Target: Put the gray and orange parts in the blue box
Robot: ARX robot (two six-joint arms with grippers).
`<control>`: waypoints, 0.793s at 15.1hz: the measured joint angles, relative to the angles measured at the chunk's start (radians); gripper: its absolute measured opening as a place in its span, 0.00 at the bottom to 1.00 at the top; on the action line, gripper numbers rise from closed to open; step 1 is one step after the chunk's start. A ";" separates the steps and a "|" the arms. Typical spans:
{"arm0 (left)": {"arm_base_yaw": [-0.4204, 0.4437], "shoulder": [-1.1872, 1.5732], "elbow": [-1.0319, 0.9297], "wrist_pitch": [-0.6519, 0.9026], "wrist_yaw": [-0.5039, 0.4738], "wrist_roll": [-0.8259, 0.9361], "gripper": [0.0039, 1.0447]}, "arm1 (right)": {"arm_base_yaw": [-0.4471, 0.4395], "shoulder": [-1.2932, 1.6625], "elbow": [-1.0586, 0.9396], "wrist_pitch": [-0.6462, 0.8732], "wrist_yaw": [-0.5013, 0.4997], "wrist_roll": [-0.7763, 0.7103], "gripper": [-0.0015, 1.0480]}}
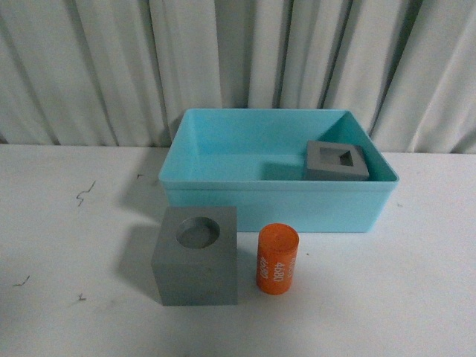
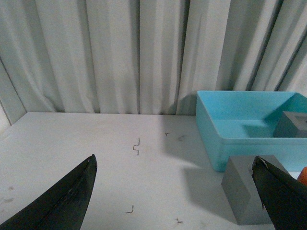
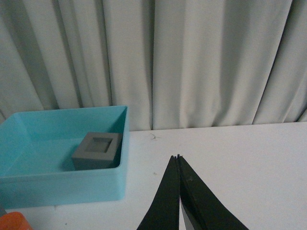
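Observation:
The blue box (image 1: 223,195) stands at the back of the white table. The gray cube with the square recess (image 1: 338,161) lies inside it at the right; it also shows in the right wrist view (image 3: 97,150). The gray cube with the round recess (image 1: 198,255) stands on the table in front of the box, with the orange cylinder (image 1: 277,258) printed "4680" upright just right of it. Neither arm shows in the front view. My left gripper (image 2: 175,165) is open and empty, left of the round-recess cube (image 2: 247,194). My right gripper (image 3: 178,156) is shut and empty, to the right of the box (image 3: 67,187).
A pleated white curtain (image 1: 238,59) closes off the back of the table. Small dark marks (image 1: 85,193) dot the white tabletop (image 1: 67,245) at the left. The tabletop right of the box (image 3: 240,158) is bare.

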 joint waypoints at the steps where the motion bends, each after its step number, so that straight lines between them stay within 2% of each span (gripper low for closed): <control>1: 0.000 0.000 0.000 0.000 0.001 0.000 0.94 | -0.003 -0.043 -0.027 -0.016 -0.006 0.000 0.02; 8: 0.000 0.000 0.000 0.000 0.000 0.000 0.94 | 0.003 -0.309 -0.125 -0.182 -0.010 0.000 0.02; 9: 0.000 0.000 0.000 0.000 0.000 0.000 0.94 | 0.003 -0.318 -0.156 -0.132 -0.010 0.000 0.02; 12: 0.000 0.000 0.000 0.000 0.000 0.000 0.94 | 0.003 -0.421 -0.160 -0.239 -0.010 0.000 0.02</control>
